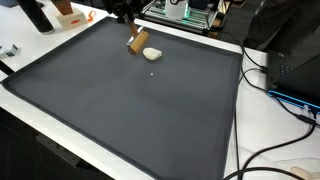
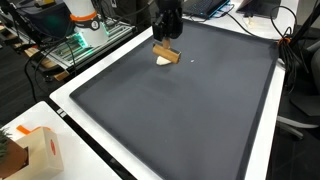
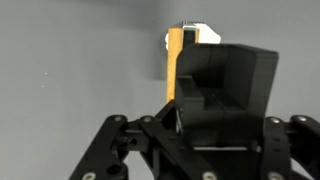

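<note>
My gripper point(image 1: 127, 22) hangs over the far part of a dark grey mat point(image 1: 130, 110) and is shut on a small orange-brown wooden hand roller point(image 1: 136, 42), which it holds tilted well above the mat. A small cream-white lump point(image 1: 152, 53) lies on the mat right beside the roller. Both exterior views show this: gripper point(image 2: 168, 32), roller point(image 2: 166, 53), lump point(image 2: 162, 62), mat point(image 2: 180, 120). In the wrist view the roller point(image 3: 175, 65) stands against the black finger of the gripper point(image 3: 200, 80), with the lump point(image 3: 197, 33) partly hidden behind it.
The mat lies on a white table point(image 1: 240, 120). A metal frame and a white robot base in green light point(image 1: 185, 12) stand behind the mat's far edge. Cables point(image 1: 285, 95) run along one side. An orange and white box point(image 2: 40, 150) sits at a table corner.
</note>
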